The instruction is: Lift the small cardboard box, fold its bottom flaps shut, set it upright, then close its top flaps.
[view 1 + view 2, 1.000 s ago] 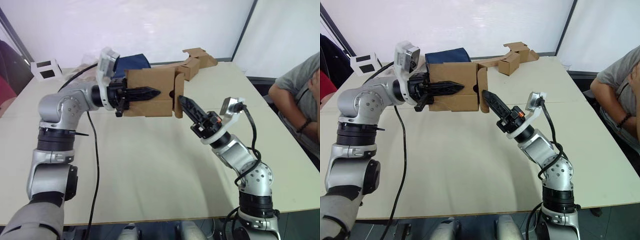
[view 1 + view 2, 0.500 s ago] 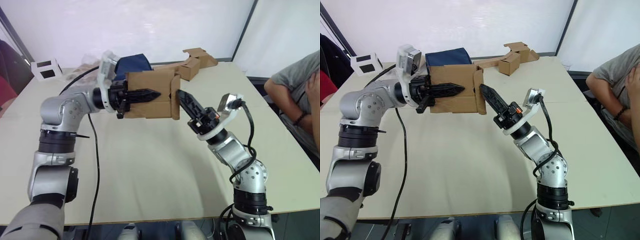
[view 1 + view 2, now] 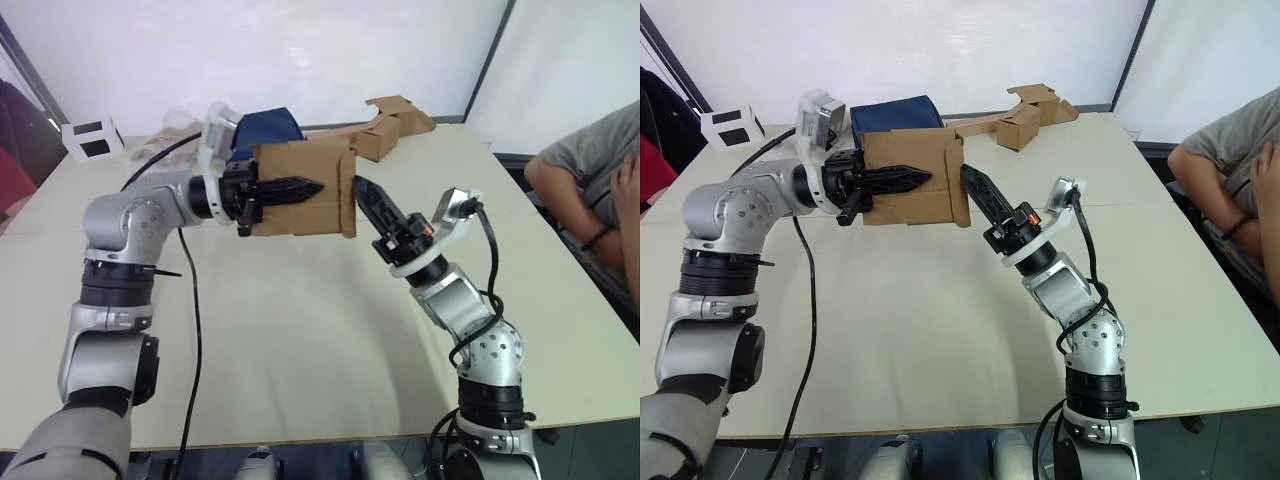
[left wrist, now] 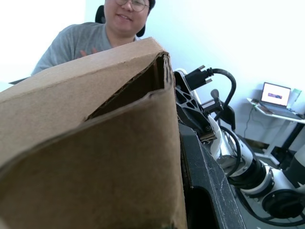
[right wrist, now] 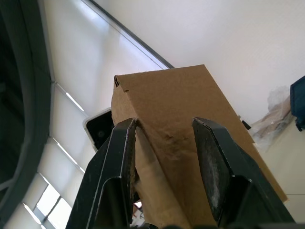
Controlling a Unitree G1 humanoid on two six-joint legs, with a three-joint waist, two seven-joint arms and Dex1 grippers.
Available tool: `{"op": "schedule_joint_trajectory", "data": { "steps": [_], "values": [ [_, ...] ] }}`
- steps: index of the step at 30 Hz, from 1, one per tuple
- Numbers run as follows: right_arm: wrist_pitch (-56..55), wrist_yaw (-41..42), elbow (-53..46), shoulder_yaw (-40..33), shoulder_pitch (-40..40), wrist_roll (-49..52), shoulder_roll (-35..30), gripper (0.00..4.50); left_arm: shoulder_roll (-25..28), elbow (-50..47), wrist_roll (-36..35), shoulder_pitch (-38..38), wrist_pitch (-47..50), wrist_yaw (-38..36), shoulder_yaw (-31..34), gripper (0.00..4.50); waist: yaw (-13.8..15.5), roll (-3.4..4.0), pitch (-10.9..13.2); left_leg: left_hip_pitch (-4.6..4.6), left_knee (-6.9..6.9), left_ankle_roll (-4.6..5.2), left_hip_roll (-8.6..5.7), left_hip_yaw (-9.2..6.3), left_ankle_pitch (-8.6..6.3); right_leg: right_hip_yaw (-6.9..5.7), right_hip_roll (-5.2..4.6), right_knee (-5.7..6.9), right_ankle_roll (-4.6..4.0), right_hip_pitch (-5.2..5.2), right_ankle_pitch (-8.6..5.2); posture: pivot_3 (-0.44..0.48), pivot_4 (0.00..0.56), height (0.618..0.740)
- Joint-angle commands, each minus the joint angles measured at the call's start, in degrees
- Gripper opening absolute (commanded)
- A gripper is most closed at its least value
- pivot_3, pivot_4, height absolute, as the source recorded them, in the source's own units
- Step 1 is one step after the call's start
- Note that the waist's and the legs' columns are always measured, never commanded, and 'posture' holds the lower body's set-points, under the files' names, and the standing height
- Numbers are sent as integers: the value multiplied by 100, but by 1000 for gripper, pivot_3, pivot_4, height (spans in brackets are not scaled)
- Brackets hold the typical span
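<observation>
Cardboard first: from the head camera, you see the box (image 3: 298, 188) held off the desk (image 3: 300, 330), above its far half. Your left end effector (image 3: 300, 187) is clamped on the box's near wall. Your right end effector (image 3: 366, 195) points at the box's right end, just beside a flap (image 3: 348, 193) that hangs almost folded in. You look to be on the bottom-flap fold; next, you'd press that flap flush while the left arm holds steady. More boxes (image 3: 390, 125) and a blue item (image 3: 262, 127) sit along the far edge, a small white object (image 3: 90, 135) near the far left corner, and a seated person (image 3: 595, 190) beside the right edge.

From the left wrist, you look along the box wall (image 4: 95, 167) to its open end, the right arm (image 4: 238, 152) beyond.

From the right wrist, your fingers (image 5: 217, 176) stand apart, cardboard (image 5: 181, 133) between them; whether they touch it, you can't tell.
</observation>
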Motion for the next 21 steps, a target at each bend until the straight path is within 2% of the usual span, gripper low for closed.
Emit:
{"op": "schedule_joint_trajectory", "data": {
  "steps": [1,11,17,21],
  "values": [
    [-111,61,71,-110,-142,-153,-83,1855,51,-201,-151,-45,-52,-50,187,0,-2,0,0,0,0,0,0,0,0,0,0,0,0,0,0,0,150,740],
    [-122,94,88,-97,-250,-218,17,1855,-13,-208,-141,-23,-63,-1,158,0,-2,0,0,0,0,-1,0,0,0,0,0,0,0,0,0,0,150,740],
    [52,11,-147,-48,-178,216,254,1855,-64,-87,-69,-49,-133,12,133,0,-3,0,0,0,0,-2,0,0,1,0,0,0,0,0,0,0,150,740],
    [282,73,-303,-15,-7,535,195,1855,-52,23,-37,-80,-171,4,147,0,1,0,0,0,0,-2,0,-1,1,0,0,0,0,0,0,0,150,740]
  ]
}}
